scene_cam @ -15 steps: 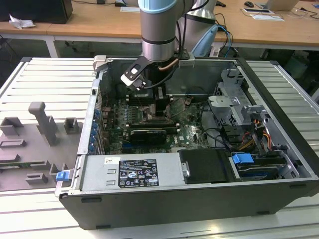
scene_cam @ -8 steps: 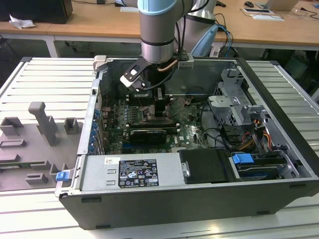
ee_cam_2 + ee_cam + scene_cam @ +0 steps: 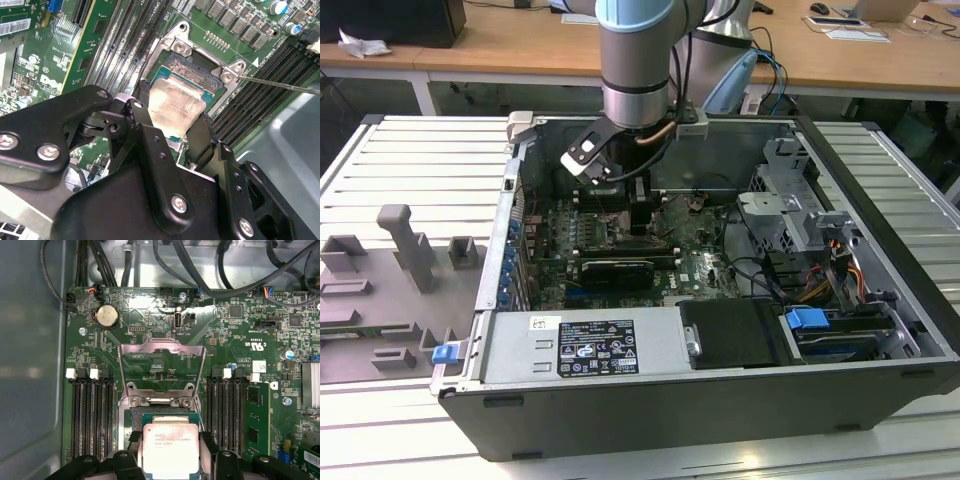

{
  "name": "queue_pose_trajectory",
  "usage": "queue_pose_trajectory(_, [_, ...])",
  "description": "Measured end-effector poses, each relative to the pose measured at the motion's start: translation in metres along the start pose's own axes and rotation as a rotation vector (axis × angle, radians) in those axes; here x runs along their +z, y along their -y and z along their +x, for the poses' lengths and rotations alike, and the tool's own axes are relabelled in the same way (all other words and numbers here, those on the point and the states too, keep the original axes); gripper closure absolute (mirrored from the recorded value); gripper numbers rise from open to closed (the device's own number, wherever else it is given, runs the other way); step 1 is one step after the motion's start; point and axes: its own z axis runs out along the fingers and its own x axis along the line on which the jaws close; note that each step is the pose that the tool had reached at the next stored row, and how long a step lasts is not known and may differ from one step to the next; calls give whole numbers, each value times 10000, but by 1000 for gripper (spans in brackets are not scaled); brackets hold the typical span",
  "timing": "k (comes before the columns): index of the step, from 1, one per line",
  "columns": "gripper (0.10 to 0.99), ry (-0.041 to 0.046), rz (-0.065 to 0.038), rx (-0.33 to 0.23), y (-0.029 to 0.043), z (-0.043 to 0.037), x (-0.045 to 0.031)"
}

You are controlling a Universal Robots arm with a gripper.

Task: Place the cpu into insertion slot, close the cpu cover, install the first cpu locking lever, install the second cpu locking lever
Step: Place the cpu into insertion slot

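Two jaws of mine pinch the cpu [image 3: 170, 447] by its edges, right over the insertion slot [image 3: 195, 64]; the cpu cover [image 3: 161, 346] stands flipped open just beyond.

A white printed label [image 3: 595, 347] fronts the silver power supply [image 3: 660, 345]. Fine print crosses the cpu [image 3: 170, 450] and white lettering dots the green circuit board [image 3: 235, 340]; none reads clearly.

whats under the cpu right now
The insertion slot: its dark centre and metal rim show beyond the cpu's edge farthest from the gripper. The rest is covered by the cpu and the gripper holding it.
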Motion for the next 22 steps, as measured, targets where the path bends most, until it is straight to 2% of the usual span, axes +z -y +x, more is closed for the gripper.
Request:
queue_pose_trajectory(4, [545,16,5,218,5,0,13])
queue_pose_trajectory(10, [545,15,6,221,12,5,55])
queue_pose_trajectory(13, [545,13,7,191,32,40,173])
queue_pose_trajectory(22, [545,14,8,172,36,79,232])
